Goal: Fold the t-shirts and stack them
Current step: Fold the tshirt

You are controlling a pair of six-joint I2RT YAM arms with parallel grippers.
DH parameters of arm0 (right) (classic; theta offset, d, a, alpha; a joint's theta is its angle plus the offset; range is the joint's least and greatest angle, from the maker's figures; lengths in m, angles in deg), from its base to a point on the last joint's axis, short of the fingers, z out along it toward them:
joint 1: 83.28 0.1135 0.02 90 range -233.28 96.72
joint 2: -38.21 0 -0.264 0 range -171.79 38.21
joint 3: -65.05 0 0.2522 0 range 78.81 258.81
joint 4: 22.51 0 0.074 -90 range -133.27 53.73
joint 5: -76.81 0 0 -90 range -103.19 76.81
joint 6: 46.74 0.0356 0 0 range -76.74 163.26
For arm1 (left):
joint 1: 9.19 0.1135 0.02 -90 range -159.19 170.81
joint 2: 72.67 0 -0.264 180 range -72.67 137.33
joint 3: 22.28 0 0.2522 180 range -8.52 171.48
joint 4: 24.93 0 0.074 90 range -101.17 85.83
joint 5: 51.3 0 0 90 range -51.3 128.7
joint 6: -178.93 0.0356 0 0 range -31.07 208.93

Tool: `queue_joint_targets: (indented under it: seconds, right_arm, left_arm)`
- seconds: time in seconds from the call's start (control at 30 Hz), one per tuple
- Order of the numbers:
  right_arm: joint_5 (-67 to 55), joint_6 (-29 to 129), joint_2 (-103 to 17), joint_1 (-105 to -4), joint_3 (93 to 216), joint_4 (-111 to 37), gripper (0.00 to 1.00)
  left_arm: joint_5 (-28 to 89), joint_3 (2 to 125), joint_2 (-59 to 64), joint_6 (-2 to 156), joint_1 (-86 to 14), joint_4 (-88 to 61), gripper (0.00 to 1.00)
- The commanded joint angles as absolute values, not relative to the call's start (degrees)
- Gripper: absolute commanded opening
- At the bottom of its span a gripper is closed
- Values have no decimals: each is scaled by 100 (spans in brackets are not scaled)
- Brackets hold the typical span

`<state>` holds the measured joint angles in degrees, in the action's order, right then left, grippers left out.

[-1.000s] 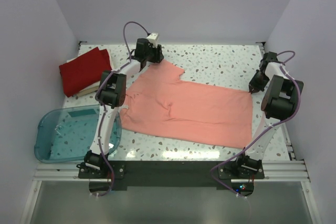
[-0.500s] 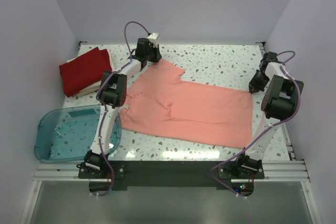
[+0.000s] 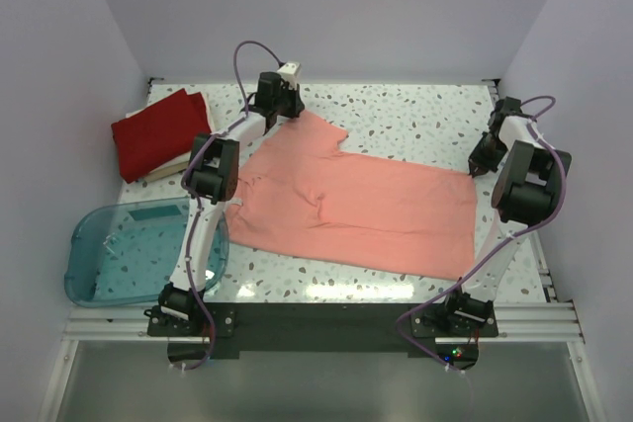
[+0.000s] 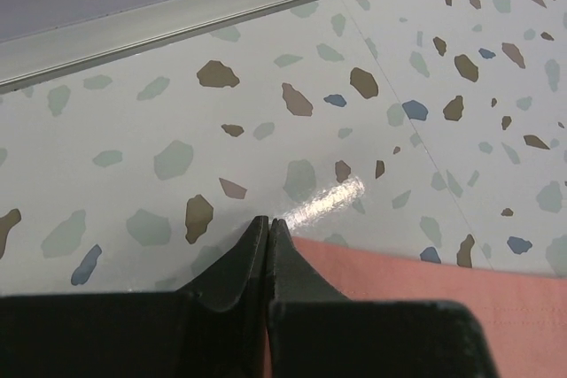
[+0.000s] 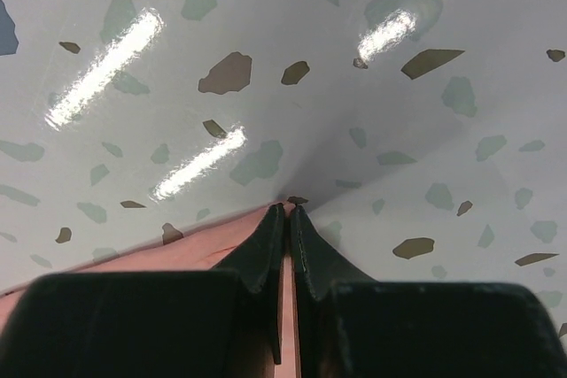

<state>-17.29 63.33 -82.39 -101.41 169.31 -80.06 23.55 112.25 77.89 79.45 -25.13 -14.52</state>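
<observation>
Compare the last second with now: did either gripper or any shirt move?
Barely. The left gripper edged slightly toward the far wall early on, shut at the sleeve corner of the salmon-pink t-shirt. The right gripper, shut on the hem corner, the red t-shirt and the blue tub stayed put.

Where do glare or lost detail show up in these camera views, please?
Right wrist view: several glare streaks on the table beyond the right gripper; left wrist view: one streak past the left gripper, whose body is featureless black; top external view: evenly lit, salmon-pink t-shirt sharp, pale reflections along the table's near edge.
</observation>
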Motion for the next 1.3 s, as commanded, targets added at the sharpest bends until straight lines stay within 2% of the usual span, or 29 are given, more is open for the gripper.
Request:
queue_joint_targets:
  seconds: [0.0, 0.77, 1.0, 1.27]
  right_arm:
    - [-1916, 6391, -8440, -10147, 17197, -8320, 0]
    - [-1741, 6778, -9398, -10139, 19253, -8865, 0]
    - [-1556, 6734, -9013, -10112, 19246, -8883, 0]
    - [-1574, 6330, -8256, -10103, 18350, -8909, 0]
  left_arm:
    - [2315, 11584, 7745, 7847, -2510, -1776, 0]
    - [1744, 12297, 7930, 6714, -2202, -2988, 0]
    - [1023, 10806, 6806, 6493, -2079, -3516, 0]
    - [715, 8792, 5312, 6748, -2070, -3675, 0]
